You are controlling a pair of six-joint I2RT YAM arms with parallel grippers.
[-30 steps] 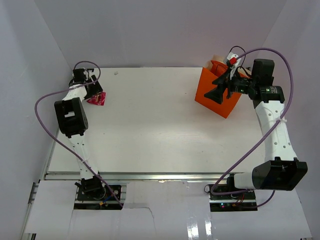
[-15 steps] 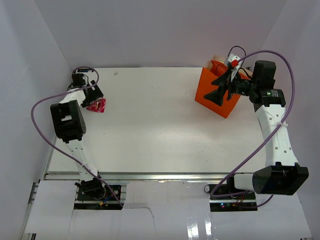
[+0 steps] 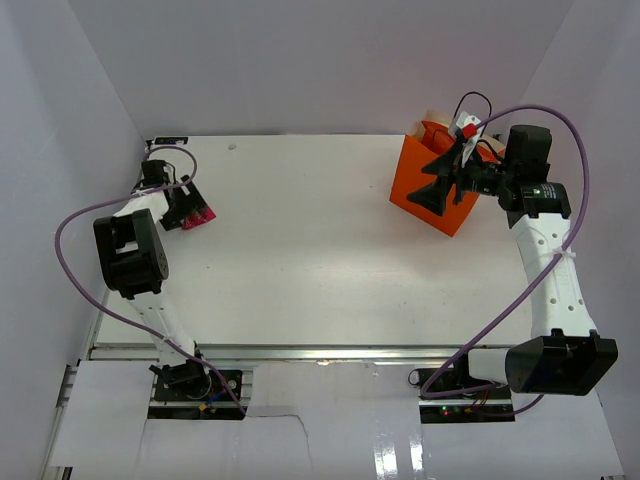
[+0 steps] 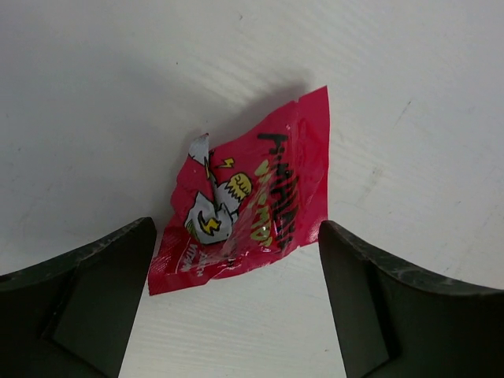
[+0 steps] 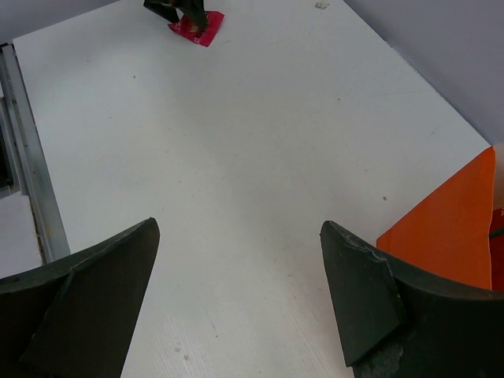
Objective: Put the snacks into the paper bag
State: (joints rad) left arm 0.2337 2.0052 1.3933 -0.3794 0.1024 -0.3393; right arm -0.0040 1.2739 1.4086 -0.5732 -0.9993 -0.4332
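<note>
The paper bag (image 3: 425,195) is seen far right beside the right gripper (image 5: 239,226), whose fingers are spread. Far left, a red wrapper (image 4: 252,205) is flanked by the parted fingers of the left gripper (image 4: 236,226). Judged light and slippery, it is best pinched across its middle.

White-and-black left arm (image 3: 140,250) folded at the elbow, forearm reaching to the far left. Its black two-finger left gripper (image 3: 190,208) (image 4: 236,260) points down, jaws spread wide. White-and-black right arm (image 3: 548,250) stretched forward along the right side, wrist turned leftward. Black two-finger right gripper (image 3: 438,180) (image 5: 238,236) roughly level, jaws wide apart.
</note>
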